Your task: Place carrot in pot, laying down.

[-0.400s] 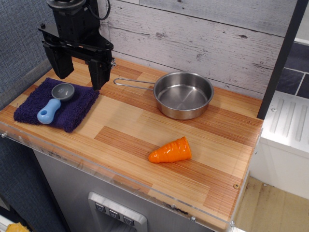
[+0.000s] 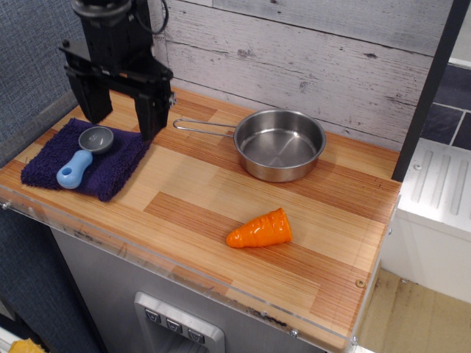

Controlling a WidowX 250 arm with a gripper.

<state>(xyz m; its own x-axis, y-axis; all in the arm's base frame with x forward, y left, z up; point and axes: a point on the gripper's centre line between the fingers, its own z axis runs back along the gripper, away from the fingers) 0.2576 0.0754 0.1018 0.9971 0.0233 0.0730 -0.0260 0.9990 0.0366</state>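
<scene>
**Carrot not yet picked up, arm far from it**

Take the pot as your landmark. The table carries everything; the pot sits toward its back, empty, its thin wire handle pointing left. Well to the left of the pot, the gripper hangs above a dark blue towel, its jaws spread wide and holding nothing. On that towel lies a small grey scoop with a blue handle, just under the jaws.

The carrot lies on its side in front of the pot, near the table's front edge, apart from the pan and well away from the gripper.

Watch for these risks. You could drop onto the scoop by mistake, since it sits right below the jaws. Crossing over low could catch the pot's handle and spin the pan. The carrot is glossy and tapered, so a pinch near its narrow tip may squirt it toward the table edge; grip the wider end. Releasing it tilted could leave it propped on the rim.
</scene>
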